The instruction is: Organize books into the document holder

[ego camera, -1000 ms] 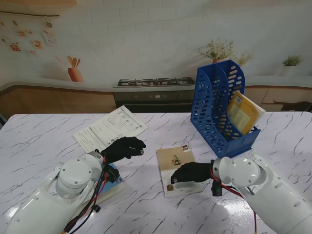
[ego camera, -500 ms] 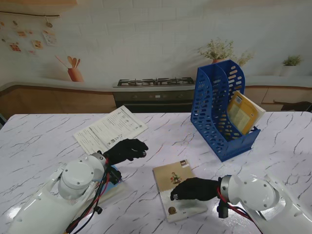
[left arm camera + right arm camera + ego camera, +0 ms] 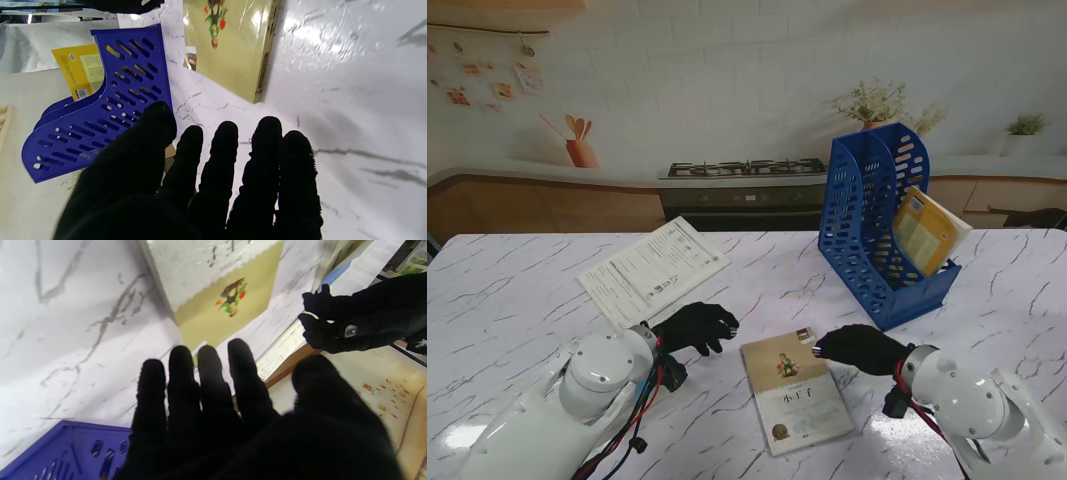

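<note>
right hand (image 3: pixel 855 346) lifted off book (image 3: pixel 797 391), cover title too small

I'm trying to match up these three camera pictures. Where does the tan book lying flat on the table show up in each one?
Stand view: the tan book lies flat between the two hands, nearer to me than the blue document holder.
Left wrist view: the book lies beyond the fingertips, beside the holder.
Right wrist view: the book lies beyond the fingertips.
Shared landmark: the blue holder.

stand view looks down at table; both wrist views share tan book (image 3: pixel 230 50).
</note>
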Controlling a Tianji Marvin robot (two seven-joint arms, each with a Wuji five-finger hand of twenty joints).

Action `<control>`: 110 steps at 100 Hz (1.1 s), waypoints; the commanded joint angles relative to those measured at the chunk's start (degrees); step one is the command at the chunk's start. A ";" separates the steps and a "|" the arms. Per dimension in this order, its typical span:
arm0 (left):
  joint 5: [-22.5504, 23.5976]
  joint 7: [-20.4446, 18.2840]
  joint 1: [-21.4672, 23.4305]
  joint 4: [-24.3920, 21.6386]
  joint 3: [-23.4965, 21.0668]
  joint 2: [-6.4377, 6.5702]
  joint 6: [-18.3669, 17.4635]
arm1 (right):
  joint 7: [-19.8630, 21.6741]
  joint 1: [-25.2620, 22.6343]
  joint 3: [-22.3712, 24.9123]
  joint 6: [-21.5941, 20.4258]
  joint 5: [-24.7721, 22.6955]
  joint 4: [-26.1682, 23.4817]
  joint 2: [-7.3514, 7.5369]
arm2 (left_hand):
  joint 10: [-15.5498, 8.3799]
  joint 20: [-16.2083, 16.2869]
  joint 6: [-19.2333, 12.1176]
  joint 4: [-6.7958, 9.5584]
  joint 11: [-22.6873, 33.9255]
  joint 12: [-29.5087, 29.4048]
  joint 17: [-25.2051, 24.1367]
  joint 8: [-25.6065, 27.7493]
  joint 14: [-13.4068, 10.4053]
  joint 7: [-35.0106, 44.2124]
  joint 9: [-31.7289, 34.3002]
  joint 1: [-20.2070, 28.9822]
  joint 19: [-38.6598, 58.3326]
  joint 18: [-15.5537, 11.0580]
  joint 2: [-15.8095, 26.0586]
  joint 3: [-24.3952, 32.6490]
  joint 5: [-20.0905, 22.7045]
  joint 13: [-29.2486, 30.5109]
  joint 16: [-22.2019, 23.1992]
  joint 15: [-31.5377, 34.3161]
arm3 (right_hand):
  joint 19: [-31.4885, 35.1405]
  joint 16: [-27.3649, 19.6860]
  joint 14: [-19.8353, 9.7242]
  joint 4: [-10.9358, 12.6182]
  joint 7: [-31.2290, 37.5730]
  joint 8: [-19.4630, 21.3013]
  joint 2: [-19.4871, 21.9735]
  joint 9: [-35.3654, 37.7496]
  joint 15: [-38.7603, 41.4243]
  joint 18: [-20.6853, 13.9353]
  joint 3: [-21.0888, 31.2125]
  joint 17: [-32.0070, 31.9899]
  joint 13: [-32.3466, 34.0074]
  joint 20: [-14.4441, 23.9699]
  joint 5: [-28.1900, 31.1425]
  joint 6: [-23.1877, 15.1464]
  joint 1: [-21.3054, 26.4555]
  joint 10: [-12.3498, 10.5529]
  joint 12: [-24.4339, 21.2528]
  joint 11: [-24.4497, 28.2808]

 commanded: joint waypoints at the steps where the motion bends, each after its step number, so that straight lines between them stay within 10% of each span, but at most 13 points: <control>1: -0.98 -2.10 -0.69 1.83 1.29 -0.43 -1.11 | 0.58 -0.13 -0.21 0.08 0.47 1.57 0.34 | 0.09 1.52 0.81 1.77 1.05 -0.71 0.66 -1.16 1.55 -0.83 -0.28 -1.08 3.64 1.75 2.53 -1.40 -0.50 1.54 -0.83 2.01 | 1.41 0.24 0.93 2.44 0.90 1.05 -0.25 1.96 0.64 8.86 1.12 0.36 1.36 0.85 1.26 0.52 -1.50 1.04 0.12 -0.18; 99: -8.50 -2.85 -9.75 13.00 9.89 -2.91 -6.14 | 4.48 0.53 -3.51 0.46 5.27 4.62 1.02 | 0.17 -0.94 1.69 2.46 0.15 -1.38 -5.47 -1.73 1.83 -3.38 -7.84 -0.19 -3.14 0.76 6.60 -4.57 -5.94 -5.59 -5.51 -2.36 | 0.66 -0.96 1.39 2.39 0.60 0.37 0.62 3.62 0.37 6.80 1.27 2.27 3.68 0.96 2.76 0.69 -1.86 1.43 -1.02 0.61; 110: -8.08 -2.31 -8.64 11.72 8.94 -2.73 -6.27 | 3.35 -0.08 -2.86 0.47 5.05 3.57 0.77 | -0.14 -0.74 1.07 2.47 0.49 -1.06 -6.42 -1.65 0.09 -3.21 -7.59 -0.11 -2.78 0.79 6.33 -4.84 -5.84 -5.19 -4.99 -1.83 | 3.66 1.90 0.54 2.38 3.02 2.24 -1.42 5.04 4.18 11.55 1.10 2.91 5.11 2.60 2.36 -2.51 -2.77 -0.77 1.49 2.66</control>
